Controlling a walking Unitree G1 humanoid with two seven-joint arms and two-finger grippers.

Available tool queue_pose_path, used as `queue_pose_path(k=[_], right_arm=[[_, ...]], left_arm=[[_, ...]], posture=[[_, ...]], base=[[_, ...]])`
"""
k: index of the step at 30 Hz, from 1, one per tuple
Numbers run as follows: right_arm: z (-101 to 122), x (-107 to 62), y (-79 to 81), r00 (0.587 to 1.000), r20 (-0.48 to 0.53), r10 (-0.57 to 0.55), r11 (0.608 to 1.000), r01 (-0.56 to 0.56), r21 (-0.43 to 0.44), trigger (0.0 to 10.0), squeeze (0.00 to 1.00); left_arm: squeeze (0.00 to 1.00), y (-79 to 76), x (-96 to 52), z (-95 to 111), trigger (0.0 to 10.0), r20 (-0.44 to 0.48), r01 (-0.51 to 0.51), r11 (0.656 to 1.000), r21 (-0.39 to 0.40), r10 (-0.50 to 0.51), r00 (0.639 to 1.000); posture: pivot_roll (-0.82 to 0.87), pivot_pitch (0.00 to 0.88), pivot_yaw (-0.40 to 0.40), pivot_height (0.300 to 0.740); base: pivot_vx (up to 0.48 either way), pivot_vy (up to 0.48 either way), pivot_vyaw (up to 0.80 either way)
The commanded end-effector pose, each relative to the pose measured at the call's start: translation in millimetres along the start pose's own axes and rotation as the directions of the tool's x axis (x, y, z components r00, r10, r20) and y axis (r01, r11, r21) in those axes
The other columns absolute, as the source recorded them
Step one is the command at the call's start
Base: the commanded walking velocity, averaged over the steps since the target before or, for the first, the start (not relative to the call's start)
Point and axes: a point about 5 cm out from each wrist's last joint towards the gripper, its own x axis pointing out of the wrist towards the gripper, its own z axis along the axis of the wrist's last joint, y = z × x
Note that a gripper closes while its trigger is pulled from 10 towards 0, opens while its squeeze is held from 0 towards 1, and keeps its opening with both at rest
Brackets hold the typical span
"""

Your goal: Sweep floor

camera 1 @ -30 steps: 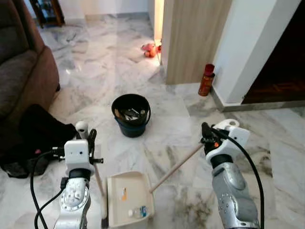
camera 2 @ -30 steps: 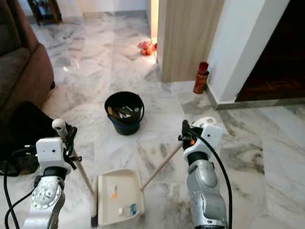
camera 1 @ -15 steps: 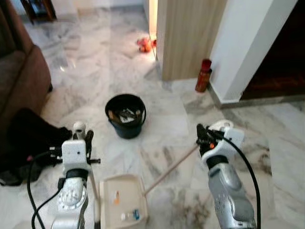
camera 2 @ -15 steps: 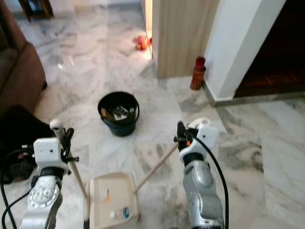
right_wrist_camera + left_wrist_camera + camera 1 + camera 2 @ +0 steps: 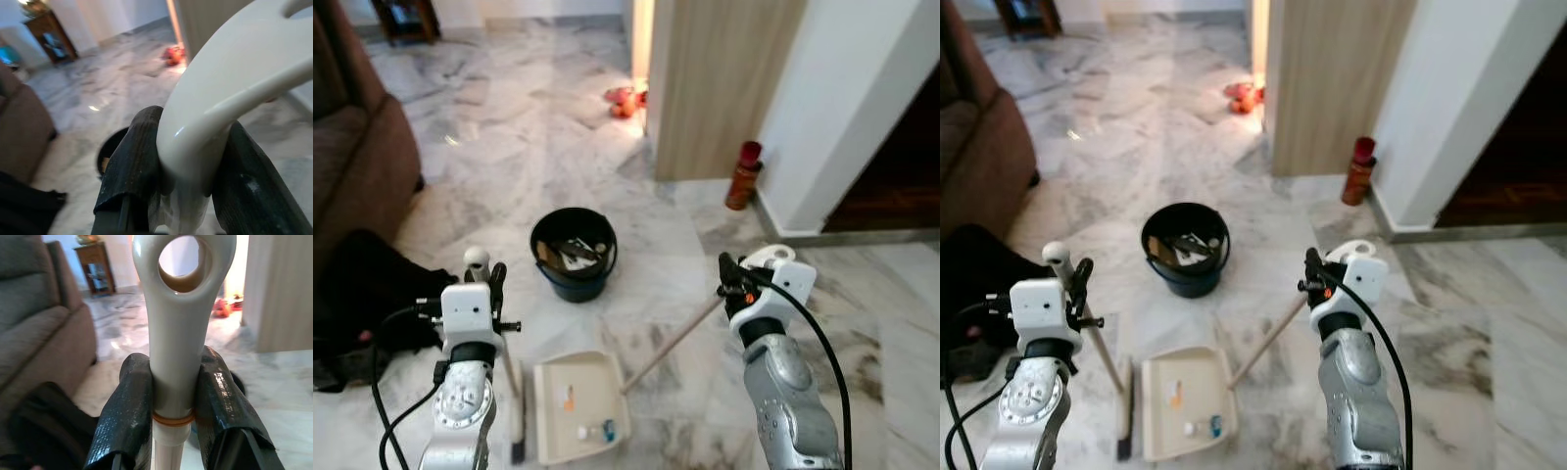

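Change since earlier frames: the whole view has shifted slightly, so the camera moved; both grips and the dustpan's contents look unchanged.
Left gripper: fingers pressed on the white handle top of the broom; the stick runs down to bristles on the marble floor, just left of the dustpan.
Right gripper: pinching the curved white grip of the dustpan handle.
Dustpan: cream tray flat on the floor between the arms, small debris near its lower edge.
Arm pose: both forearms raised, wrists level.
Bucket: black, holding scraps, beyond the dustpan.
Sofa: brown, at left.
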Motion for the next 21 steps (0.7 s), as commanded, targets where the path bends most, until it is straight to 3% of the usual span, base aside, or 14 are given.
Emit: queue_pose_path(k=[1, 6, 18, 21], right_arm=[[5.3, -0.9, 1.5, 0.999, 0.033, 0.01, 0.999, -0.011, 0.042, 10.0, 0.0], [5.2, -0.6, 1.4, 0.999, 0.033, 0.01, 0.999, -0.011, 0.042, 10.0, 0.0], [9.9, -0.4, 2.0, 0.998, 0.065, 0.012, 0.999, -0.014, 0.03, 10.0, 0.0], [12.1, 0.6, 1.3, 0.997, 0.077, 0.015, 1.0, -0.013, -0.017, 10.0, 0.0]], left_arm=[[0.0, -1.1, 0.0, 5.4, 10.0, 0.025, -0.002, 1.0, 0.013, 0.002, 1.0], [0.0, -1.5, -0.2, 5.7, 10.0, 0.029, 0.001, 1.0, 0.013, -0.001, 1.0], [0.0, -2.9, -0.6, 5.3, 10.0, 0.035, 0.006, 1.0, 0.016, -0.007, 0.999], [0.0, -3.2, -0.2, 7.3, 10.0, 0.047, 0.017, 1.0, 0.019, -0.018, 0.999]], posture=[[0.04, 0.101, 0.016, 0.74], [0.05, 0.093, 0.011, 0.74], [0.04, 0.083, 0.016, 0.74], [0.04, 0.079, 0.017, 0.74]], base=[[0.334, 0.0, 0.0], [0.319, 0.0, 0.0], [0.0, 0.0, 0.0], [0.0, 0.0, 0.0]])
